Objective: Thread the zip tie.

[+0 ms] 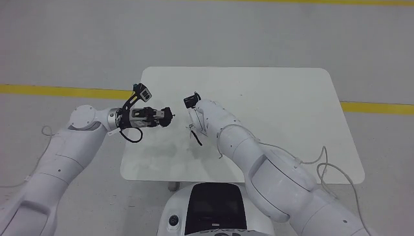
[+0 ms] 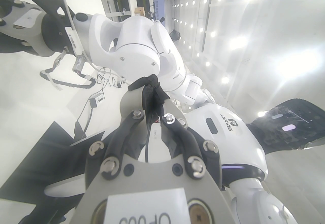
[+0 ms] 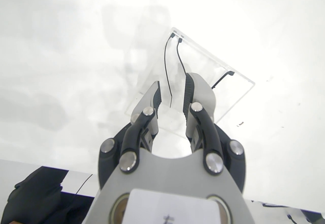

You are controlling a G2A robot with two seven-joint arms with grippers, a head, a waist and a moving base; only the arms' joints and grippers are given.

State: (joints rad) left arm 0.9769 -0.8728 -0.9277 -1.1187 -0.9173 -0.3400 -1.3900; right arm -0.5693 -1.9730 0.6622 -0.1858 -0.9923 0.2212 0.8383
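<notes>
Your left claw (image 2: 152, 93) is pinching a tie (image 2: 146, 143), right claw (image 3: 172, 80) gaping over the box (image 3: 228, 88); likely you're catching the tail next.

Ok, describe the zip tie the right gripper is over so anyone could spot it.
On the white table, find the clear plastic tray under the right gripper. Of three black zip ties inside, it is the curved strip in the gap between the open fingers. The second zip tie runs behind a finger; the third zip tie lies apart by the tray's edge.
</notes>
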